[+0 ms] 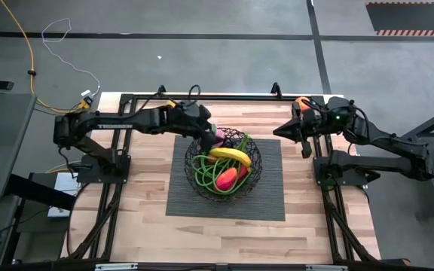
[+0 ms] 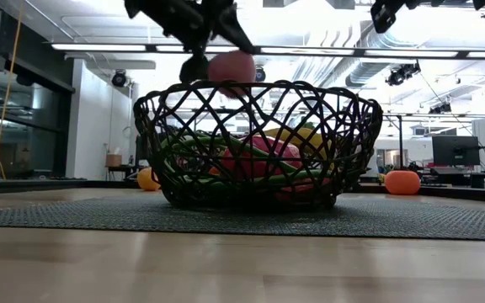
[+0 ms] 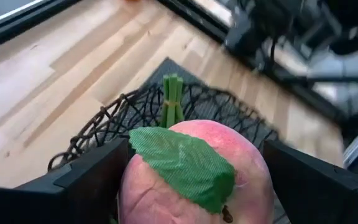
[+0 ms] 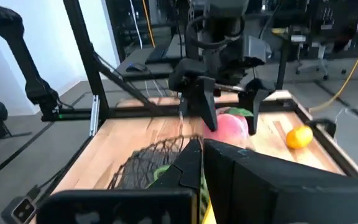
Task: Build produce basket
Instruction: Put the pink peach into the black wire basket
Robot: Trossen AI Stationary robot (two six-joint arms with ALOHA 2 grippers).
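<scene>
The black wire basket (image 1: 224,162) stands on a dark ribbed mat (image 1: 266,199) in mid-table. Inside it lie a yellow banana (image 1: 230,155), a red pepper (image 1: 227,178) and green beans (image 1: 201,170). My left gripper (image 1: 210,136) hovers over the basket's far-left rim, shut on the pink peach (image 2: 231,67). My right gripper (image 1: 279,132) waits shut in the air to the basket's right, holding nothing. One orange (image 2: 402,182) and another orange (image 2: 148,178) rest on the table beyond the basket. My left gripper pinches the pink peach (image 3: 191,180) between its two fingers (image 3: 92,180), one on each flank. It reaches in from the table's left, slanting downward. The peach is lifted clear, just above the basket's rim (image 2: 251,87), with its green leaf (image 3: 185,165) facing the wrist camera.
The mat covers mid-table under the basket. Bare wood (image 1: 224,237) lies on the near side. The arms' black frames (image 1: 330,169) stand along both table sides. An orange (image 4: 299,137) sits behind the left gripper.
</scene>
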